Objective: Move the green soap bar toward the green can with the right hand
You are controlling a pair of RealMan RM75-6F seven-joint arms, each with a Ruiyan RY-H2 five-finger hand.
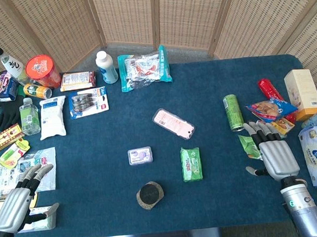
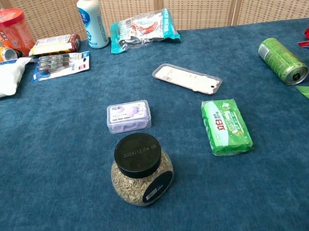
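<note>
The green soap bar point(image 1: 191, 164) point(image 2: 226, 126) lies flat on the blue cloth, in a wrapper with white lettering. The green can point(image 1: 233, 112) point(image 2: 282, 60) lies on its side to the right and farther back. My right hand point(image 1: 273, 149) rests open, palm down, at the table's right side, well to the right of the soap and just in front of the can, holding nothing. Down at the front left corner, my left hand point(image 1: 20, 197) lies open over some packets. Neither hand shows in the chest view.
A seed jar with a black lid point(image 1: 150, 195) point(image 2: 141, 169), a small lilac box point(image 1: 140, 155) point(image 2: 128, 116) and a pink flat case point(image 1: 173, 123) point(image 2: 187, 78) lie near the soap. Snack packets point(image 1: 270, 110), a red tube and boxes crowd the right edge. Bottles and packets fill the back left.
</note>
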